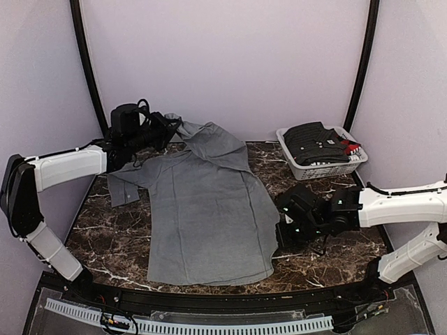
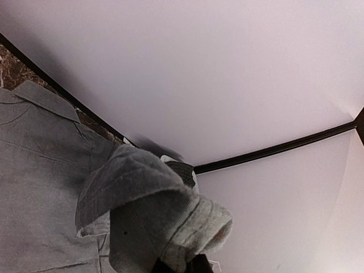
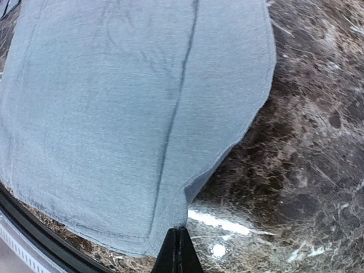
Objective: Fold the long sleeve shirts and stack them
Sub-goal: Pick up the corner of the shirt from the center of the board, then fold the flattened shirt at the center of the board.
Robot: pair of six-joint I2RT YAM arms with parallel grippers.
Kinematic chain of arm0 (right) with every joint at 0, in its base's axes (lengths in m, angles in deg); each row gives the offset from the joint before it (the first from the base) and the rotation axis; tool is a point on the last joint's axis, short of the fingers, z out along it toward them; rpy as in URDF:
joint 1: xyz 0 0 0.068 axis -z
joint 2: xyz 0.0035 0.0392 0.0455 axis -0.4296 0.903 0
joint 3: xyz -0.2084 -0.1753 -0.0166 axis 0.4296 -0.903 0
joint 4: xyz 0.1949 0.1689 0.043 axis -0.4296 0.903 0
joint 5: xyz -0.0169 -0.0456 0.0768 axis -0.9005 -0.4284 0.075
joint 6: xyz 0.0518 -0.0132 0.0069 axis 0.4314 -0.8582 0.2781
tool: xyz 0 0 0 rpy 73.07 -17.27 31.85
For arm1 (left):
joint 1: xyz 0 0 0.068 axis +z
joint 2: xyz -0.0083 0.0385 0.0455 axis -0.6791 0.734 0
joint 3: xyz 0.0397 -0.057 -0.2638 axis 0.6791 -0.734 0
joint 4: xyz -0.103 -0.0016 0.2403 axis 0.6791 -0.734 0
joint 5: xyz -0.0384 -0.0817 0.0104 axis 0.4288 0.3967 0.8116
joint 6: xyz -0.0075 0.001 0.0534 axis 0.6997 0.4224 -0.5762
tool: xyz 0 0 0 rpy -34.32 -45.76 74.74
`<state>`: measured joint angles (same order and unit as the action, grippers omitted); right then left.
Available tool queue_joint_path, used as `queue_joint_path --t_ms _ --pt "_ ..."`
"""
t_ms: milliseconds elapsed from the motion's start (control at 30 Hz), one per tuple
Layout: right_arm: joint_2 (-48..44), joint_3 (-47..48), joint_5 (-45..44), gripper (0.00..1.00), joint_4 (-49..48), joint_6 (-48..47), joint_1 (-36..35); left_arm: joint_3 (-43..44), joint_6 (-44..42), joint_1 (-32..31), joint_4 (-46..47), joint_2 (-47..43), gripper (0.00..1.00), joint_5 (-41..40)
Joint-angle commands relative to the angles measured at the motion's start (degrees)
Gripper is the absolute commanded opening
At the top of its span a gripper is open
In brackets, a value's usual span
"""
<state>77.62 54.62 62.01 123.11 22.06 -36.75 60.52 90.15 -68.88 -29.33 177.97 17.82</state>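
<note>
**Step in hand: making the first fold of the garment.** We find the grey long sleeve shirt (image 1: 209, 209) lying mostly flat in the middle of the tabletop (image 1: 335, 258), with its hem toward the near edge and its collar toward the far left corner. One sleeve lies out toward the left edge. The other sleeve and shoulder are bunched and raised off the surface at the far left corner.

**Left arm.** The arm reaches along the left edge to the far left corner. The left gripper (image 1: 159, 131) is clamped on the bunched sleeve cloth and holds it above the tabletop. In the wrist view the cloth drapes over the fingers, so we cannot see the contact itself.

**Right arm.** The arm extends low from the right edge, with the wrist close to the surface. The right gripper (image 3: 177, 245) has its fingertips pressed together on the shirt's right side edge near the hem, where the cloth lifts slightly. We judge this to be a thin pinch.

**Next move.** We expect the raised sleeve to be drawn across the body or pulled taut. This calls for both pinches to hold and for the two arms to travel together.

A laundry basket (image 1: 300, 167) holding dark folded garments (image 1: 318, 143) stands at the far right corner, well apart.
</note>
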Motion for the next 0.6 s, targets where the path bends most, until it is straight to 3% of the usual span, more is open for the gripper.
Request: queue_joint_path --t_ms 0,300,567 --pt "2.9 1.9 3.5 0.0 -5.3 -3.9 -2.1 -3.6 -1.2 1.8 -0.7 -5.2 0.0 -3.3" --pt "9.5 2.6 12.7 0.0 -11.7 -8.4 -3.6 -10.3 -3.5 5.0 -4.9 -10.6 0.0 -6.4" --pt "13.8 4.1 15.5 0.0 -13.0 -9.6 -3.6 -11.8 -4.2 6.6 -4.8 -10.6 0.0 -5.2"
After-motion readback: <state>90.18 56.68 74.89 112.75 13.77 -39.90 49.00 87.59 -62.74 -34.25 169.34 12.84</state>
